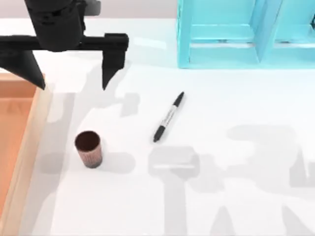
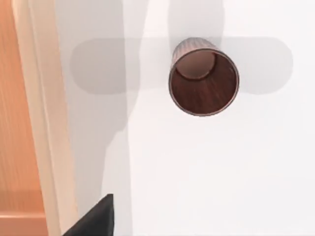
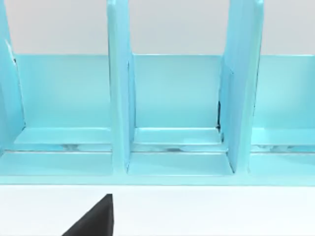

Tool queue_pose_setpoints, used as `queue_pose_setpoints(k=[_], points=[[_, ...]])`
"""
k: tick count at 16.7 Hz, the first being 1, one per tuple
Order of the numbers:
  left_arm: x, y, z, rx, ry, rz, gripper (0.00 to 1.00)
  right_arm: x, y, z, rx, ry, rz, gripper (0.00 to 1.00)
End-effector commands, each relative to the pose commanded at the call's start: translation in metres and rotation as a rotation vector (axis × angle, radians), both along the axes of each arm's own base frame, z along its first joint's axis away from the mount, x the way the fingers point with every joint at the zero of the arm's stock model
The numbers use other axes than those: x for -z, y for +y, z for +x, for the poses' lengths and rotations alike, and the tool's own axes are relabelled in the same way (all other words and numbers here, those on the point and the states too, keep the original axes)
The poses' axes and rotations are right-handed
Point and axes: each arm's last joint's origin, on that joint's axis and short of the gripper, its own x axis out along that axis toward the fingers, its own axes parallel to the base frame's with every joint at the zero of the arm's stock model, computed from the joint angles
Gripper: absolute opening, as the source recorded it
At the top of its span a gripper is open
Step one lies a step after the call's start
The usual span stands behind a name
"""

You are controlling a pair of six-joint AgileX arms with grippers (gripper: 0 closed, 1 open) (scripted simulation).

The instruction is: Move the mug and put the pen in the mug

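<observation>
- My left gripper [image 1: 74, 83] hangs over the table's far left part, its two dark fingers spread wide apart and gripping nothing.
- The mug [image 1: 89, 148] stands upright at about 6 o'clock from that gripper in the top view, a little toward 5, on the near side and clear of my fingers. My left wrist camera looks down into its dark open mouth [image 2: 204, 81].
- I judge the coming move to be a reach toward 6 o'clock and down, so the fingers straddle the mug's wall. My left arm is plainly the nearer one.
- The pen [image 1: 169, 117] lies flat at about 2 o'clock from the mug, well apart from it. Its long axis runs from 1 o'clock to 7 o'clock, with the grey-white band in the middle.
- The wooden tray [image 1: 29, 142] sits at 9 o'clock from the mug, its pale rim near but not touching.
- The white table [image 1: 236, 196] is flat and bare around both things.
- A light blue rack [image 1: 246, 34] with upright dividers stands at the far right; my right wrist camera faces it [image 3: 172, 98].
</observation>
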Motion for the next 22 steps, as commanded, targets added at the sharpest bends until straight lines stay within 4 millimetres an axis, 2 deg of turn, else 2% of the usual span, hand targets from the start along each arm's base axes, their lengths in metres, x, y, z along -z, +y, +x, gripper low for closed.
queue_pose_setpoints(k=[2, 4, 7, 9, 12, 14, 19, 22], points=[[0.008, -0.017, 0.009, 0.050, -0.020, 0.015, 1.00, 0.000, 0.000, 0.000, 0.000, 0.000, 0.000, 1.00], [0.027, -0.046, 0.024, 0.125, -0.038, 0.044, 1.00, 0.000, 0.000, 0.000, 0.000, 0.000, 0.000, 1.00], [0.077, -0.101, 0.045, 0.259, -0.055, 0.106, 1.00, 0.000, 0.000, 0.000, 0.000, 0.000, 0.000, 1.00], [0.110, -0.135, 0.051, 0.344, -0.077, 0.141, 1.00, 0.000, 0.000, 0.000, 0.000, 0.000, 0.000, 1.00], [0.138, -0.170, 0.050, 0.433, -0.124, 0.168, 1.00, 0.000, 0.000, 0.000, 0.000, 0.000, 0.000, 1.00], [0.142, -0.177, 0.050, 0.450, -0.136, 0.171, 1.00, 0.000, 0.000, 0.000, 0.000, 0.000, 0.000, 1.00], [0.146, -0.175, 0.051, 0.447, -0.132, 0.171, 1.00, 0.000, 0.000, 0.000, 0.000, 0.000, 0.000, 1.00], [0.167, -0.175, 0.056, 0.450, -0.136, 0.171, 1.00, 0.000, 0.000, 0.000, 0.000, 0.000, 0.000, 1.00]])
